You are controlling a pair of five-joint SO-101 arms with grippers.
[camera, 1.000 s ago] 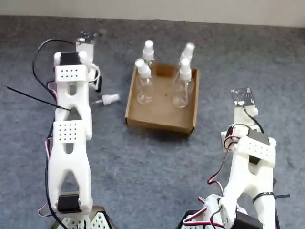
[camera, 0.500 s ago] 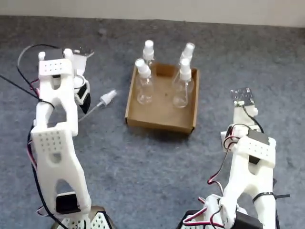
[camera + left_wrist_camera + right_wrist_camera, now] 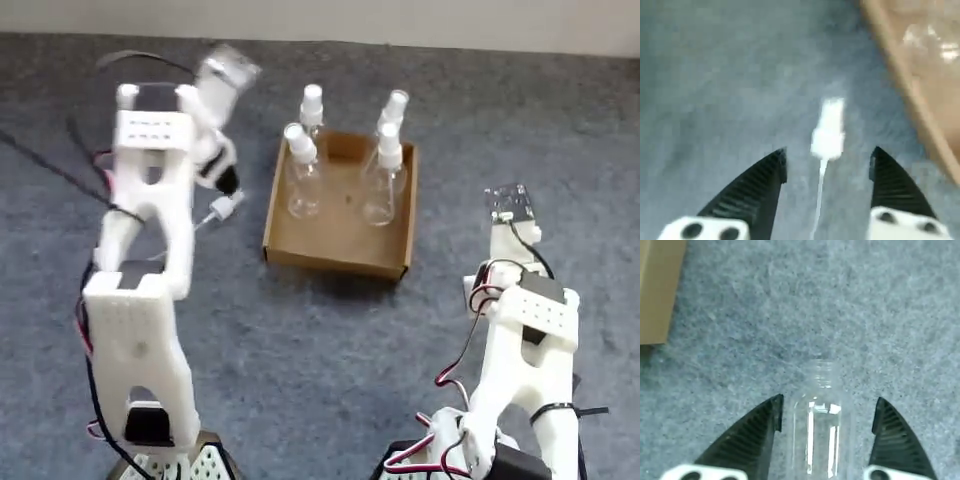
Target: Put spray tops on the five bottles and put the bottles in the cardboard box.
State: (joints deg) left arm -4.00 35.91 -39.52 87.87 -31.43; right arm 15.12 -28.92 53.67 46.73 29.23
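Left wrist view: finds the left end effector (image 3: pixel 829 150) released, jaws spread wide, grasping nothing. Puts the one loose spray top (image 3: pixel 829 131) at frame centre, just ahead of it and within the lane between the two fingers, flat on the grey tabletop (image 3: pixel 715 75), with the cardboard box (image 3: pixel 912 95) wall at upper right. Reads the long axis as running nearly straight up the frame: head at the far end, thin dip tube trailing back to lower centre. So in line with the approach and crosswise to the closing direction. Blurred here, so probably clear of both fingers.

High view: places that spray top (image 3: pixel 226 206) left of centre, between the left arm (image 3: pixel 150 200) and the cardboard box (image 3: pixel 335 258), tube end toward the arm.

Right wrist view: shows the right end effector (image 3: pixel 829 399) likewise released, straddling one bare bottle (image 3: pixel 821 435) at lower centre, neck pointing up the frame, a gap at each side.

Makes the left arm the nearer to the spray top, the right arm (image 3: pixel 525 340) the nearer to the bottle.

Counts four capped bottles (image 3: pixel 303 185) standing in the cardboard box, one uncapped bottle outside it, one loose spray top, one box, two arms.
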